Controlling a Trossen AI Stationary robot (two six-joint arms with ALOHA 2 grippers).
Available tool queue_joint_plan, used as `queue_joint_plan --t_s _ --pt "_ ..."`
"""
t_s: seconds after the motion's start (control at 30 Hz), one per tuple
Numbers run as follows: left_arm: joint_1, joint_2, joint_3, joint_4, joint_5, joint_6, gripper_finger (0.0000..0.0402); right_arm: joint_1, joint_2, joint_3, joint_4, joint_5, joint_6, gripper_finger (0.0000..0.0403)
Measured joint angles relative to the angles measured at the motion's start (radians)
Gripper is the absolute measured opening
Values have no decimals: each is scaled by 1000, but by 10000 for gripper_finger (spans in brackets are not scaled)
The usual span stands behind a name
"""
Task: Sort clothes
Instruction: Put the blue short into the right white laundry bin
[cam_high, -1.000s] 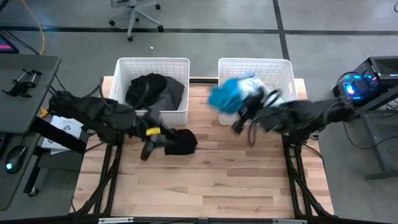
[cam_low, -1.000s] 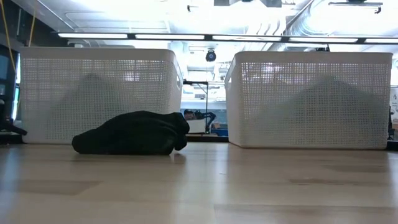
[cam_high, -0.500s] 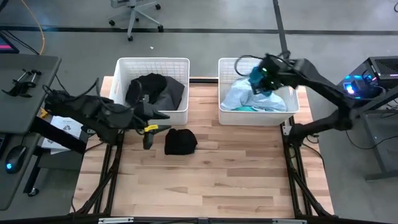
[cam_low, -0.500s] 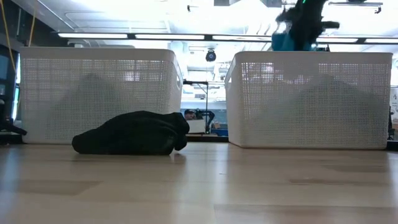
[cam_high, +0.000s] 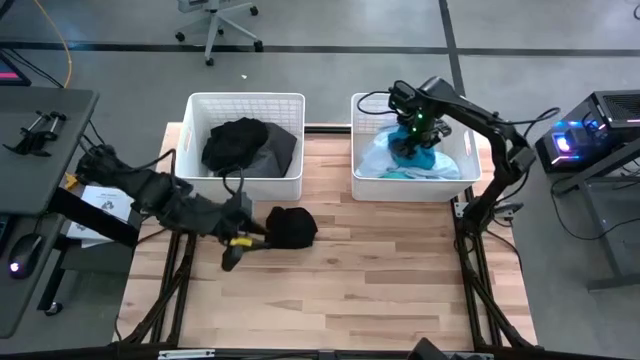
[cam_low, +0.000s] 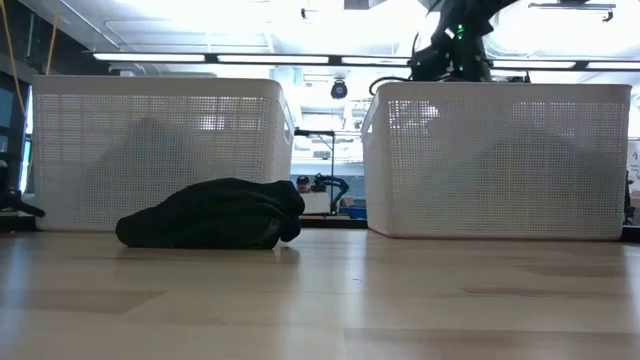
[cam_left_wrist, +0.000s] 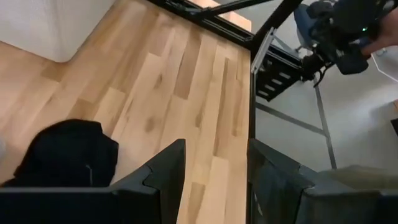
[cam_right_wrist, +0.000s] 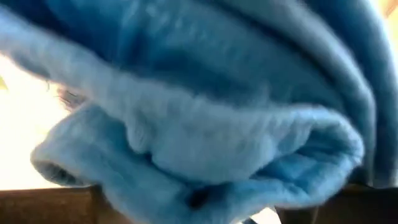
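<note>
Left gripper (cam_left_wrist: 211, 180) hung open over bare wood, just beside the black garment (cam_high: 291, 227). Right gripper (cam_high: 410, 128) sat in the right basket (cam_high: 465, 140), blue fleece (cam_right_wrist: 205, 124) filling its wrist view; its grip couldn't be judged.

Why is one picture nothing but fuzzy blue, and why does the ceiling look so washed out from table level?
Right wrist view: the camera sits right against the turquoise garment, too close to focus, so it fills the frame. Low view: bright ceiling strip lights overexpose the background, and the baskets show only dim shapes through their mesh. High view is evenly lit.
</note>
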Motion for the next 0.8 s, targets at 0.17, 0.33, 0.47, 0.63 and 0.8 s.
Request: queue_joint_plan --t_s 0.17,0.33,0.47,0.63,0.8 --pt "-38 -1 -14 9 -83 -24 160 36 -21 0 50 125 -80 217" --pt "-6 -1 -15 31 -149 6 160 0 -7 -41 255 178 -32 205" --pt "23 -1 -15 68 -137 7 160 -7 0 -164 362 60 -5 202" --pt "25 -1 -15 71 -128 3 160 -8 -2 -186 279 16 -41 219" --pt "26 -1 -15 83 -128 63 160 -5 -44 -63 121 58 -48 231"
